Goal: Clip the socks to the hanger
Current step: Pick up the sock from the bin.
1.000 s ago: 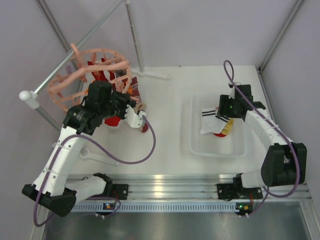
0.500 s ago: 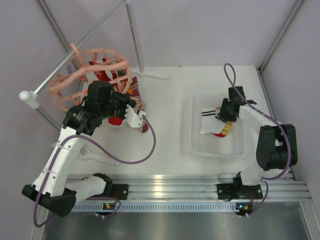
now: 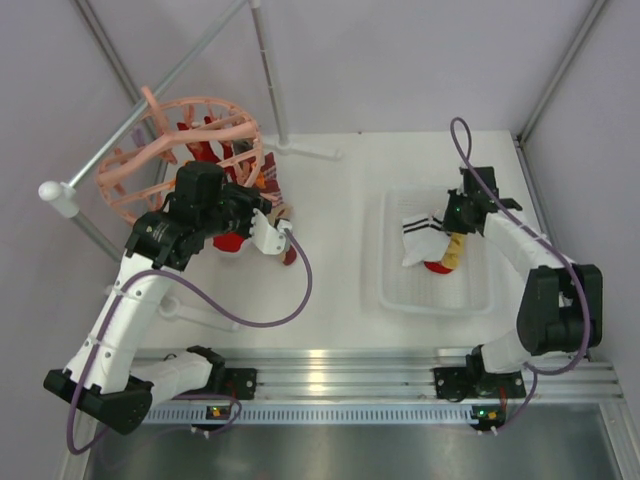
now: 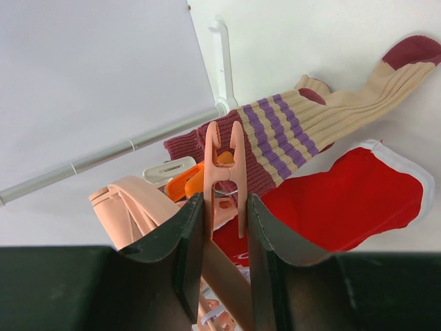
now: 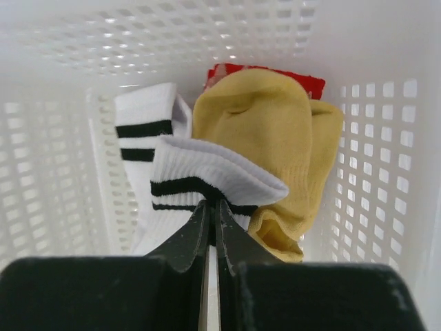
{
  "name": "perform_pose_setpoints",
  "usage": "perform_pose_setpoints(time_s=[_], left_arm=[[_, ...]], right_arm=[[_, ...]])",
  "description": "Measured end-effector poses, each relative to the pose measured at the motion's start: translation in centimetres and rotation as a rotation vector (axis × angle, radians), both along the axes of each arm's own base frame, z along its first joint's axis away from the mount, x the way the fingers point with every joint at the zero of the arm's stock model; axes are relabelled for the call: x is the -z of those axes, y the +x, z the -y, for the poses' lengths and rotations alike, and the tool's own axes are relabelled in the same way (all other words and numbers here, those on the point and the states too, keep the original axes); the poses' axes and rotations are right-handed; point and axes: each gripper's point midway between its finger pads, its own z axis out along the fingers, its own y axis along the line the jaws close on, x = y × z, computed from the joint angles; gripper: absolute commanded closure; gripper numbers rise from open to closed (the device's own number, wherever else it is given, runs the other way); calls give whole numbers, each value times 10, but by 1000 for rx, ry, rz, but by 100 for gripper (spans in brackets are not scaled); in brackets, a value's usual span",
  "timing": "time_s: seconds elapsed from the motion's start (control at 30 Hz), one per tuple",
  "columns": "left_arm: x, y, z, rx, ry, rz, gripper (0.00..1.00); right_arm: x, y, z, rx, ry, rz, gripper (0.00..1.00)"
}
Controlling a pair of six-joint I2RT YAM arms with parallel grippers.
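Currently right gripper (image 5: 212, 203) pinches cuff of white black-striped fabric sock (image 5: 207, 176) in white perforated plastic basket (image 5: 69, 172); likely light, limp, so cuff hold suits. Left gripper (image 4: 225, 207) squeezes 1 peach-pink plastic clip (image 4: 224, 165).

A peach-pink clip (image 4: 238, 172) is held upright between the dark fingers (image 4: 187, 248) of the left gripper (image 4: 225, 204), which are pressed against both its sides. Just left of the clip, an orange clip (image 4: 186, 185) and a white clip (image 4: 165, 169) are seen. A beige sock with purple stripes (image 4: 289, 127) is stretched up and to the right of the clip, and a red sock (image 4: 331, 200) is spread to its lower right. A grey rail (image 4: 103, 158) is seen to the clip's left, with part of the hanger (image 4: 131, 210) below it
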Motion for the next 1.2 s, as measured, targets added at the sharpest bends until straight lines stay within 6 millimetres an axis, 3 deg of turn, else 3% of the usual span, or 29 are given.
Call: perform_pose_setpoints(time_s=[0.3, 0.5, 0.63, 0.77, 0.97, 1.07, 1.2], left_arm=[[0, -1, 0, -8, -17, -9, 100], [0, -1, 1, -10, -20, -11, 100], [0, -1, 1, -8, -20, -12, 100], [0, -2, 1, -8, -20, -13, 100], [0, -2, 1, -7, -21, -13, 100], [0, -2, 1, -6, -21, -13, 100], [0, -2, 1, -5, -22, -13, 100]], right_arm=[[-88, -2, -22, -276, 12, 271, 100], [-116, -7, -35, -483, -23, 361, 100], [-119, -12, -34, -591, -90, 357, 100], [-100, -17, -27, -722, -176, 288, 100], [-37, -13, -21, -852, -208, 113, 99], [-7, -13, -22, -880, -190, 28, 91], [8, -15, -22, -884, -177, -18, 74]])
